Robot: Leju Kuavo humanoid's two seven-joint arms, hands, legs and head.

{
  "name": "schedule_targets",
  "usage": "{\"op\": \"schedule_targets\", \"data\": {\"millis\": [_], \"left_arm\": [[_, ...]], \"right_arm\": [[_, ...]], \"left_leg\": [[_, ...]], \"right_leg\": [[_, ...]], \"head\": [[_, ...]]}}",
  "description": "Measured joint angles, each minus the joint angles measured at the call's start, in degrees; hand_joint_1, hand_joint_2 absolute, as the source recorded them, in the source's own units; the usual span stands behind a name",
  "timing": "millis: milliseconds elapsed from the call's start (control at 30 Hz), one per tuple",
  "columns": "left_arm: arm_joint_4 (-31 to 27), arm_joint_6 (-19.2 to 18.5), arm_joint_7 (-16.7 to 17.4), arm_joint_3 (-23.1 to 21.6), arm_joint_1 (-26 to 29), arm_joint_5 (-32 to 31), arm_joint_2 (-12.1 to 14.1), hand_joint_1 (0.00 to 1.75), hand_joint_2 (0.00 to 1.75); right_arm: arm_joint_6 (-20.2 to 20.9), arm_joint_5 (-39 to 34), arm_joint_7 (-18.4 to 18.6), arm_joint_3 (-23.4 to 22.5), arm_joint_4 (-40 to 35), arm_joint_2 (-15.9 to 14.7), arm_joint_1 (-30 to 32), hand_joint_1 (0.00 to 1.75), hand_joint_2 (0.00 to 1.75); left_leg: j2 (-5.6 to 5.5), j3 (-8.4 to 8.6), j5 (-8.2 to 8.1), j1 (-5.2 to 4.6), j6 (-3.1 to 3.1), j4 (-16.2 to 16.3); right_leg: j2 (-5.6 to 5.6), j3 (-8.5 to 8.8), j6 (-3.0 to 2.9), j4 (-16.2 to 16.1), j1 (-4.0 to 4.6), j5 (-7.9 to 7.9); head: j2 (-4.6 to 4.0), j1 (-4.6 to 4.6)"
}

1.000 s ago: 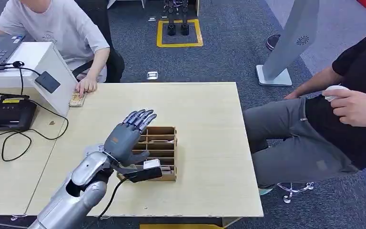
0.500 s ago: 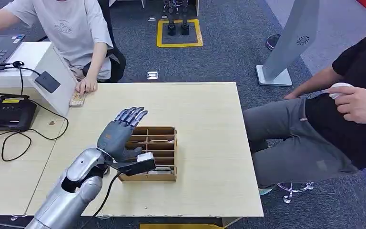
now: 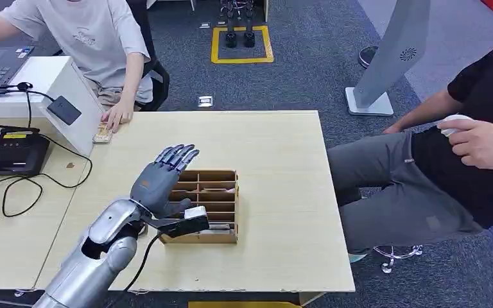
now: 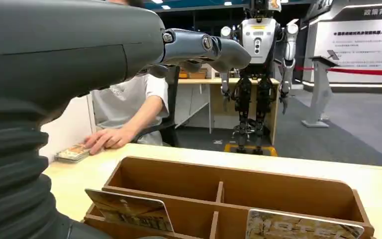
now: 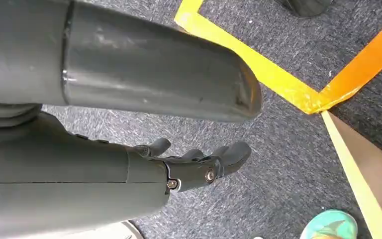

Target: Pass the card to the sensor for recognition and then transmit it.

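My left hand (image 3: 160, 179) hovers at the left end of the wooden card box (image 3: 221, 174), fingers stretched out and apart, holding nothing. In the left wrist view the fingers (image 4: 204, 47) reach out above the box (image 4: 288, 186), where a card (image 4: 129, 209) stands in a near slot and another card (image 4: 303, 226) stands beside it. The black card sensor (image 3: 64, 110) sits on the slanted white stand at the far left. My right hand (image 5: 189, 162) hangs over the carpet with loosely spread fingers and nothing in it.
A person's hand (image 3: 117, 115) rests by a stack of cards (image 3: 103, 133) at the table's far left corner. A black device (image 3: 13, 153) with cables lies on the left desk. Another person (image 3: 462, 160) sits to the right of the table.
My left hand has drawn back a little to the left, still at the box's left end. It has held nearly still over the last half second.
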Motion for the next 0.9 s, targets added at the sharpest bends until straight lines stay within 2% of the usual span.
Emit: {"op": "schedule_targets", "data": {"millis": [900], "left_arm": [[2.14, -0.9, -0.15, 0.07, -0.06, -0.11, 2.4, 0.0, 1.75]], "right_arm": [[0.0, 0.9, -0.46, -0.2, 0.0, 0.0, 0.0, 0.0, 0.0]], "left_leg": [[0.0, 0.0, 0.0, 0.0, 0.0, 0.0]], "right_leg": [[0.0, 0.0, 0.0, 0.01, 0.0, 0.0]], "head": [[-0.02, 0.0]]}}
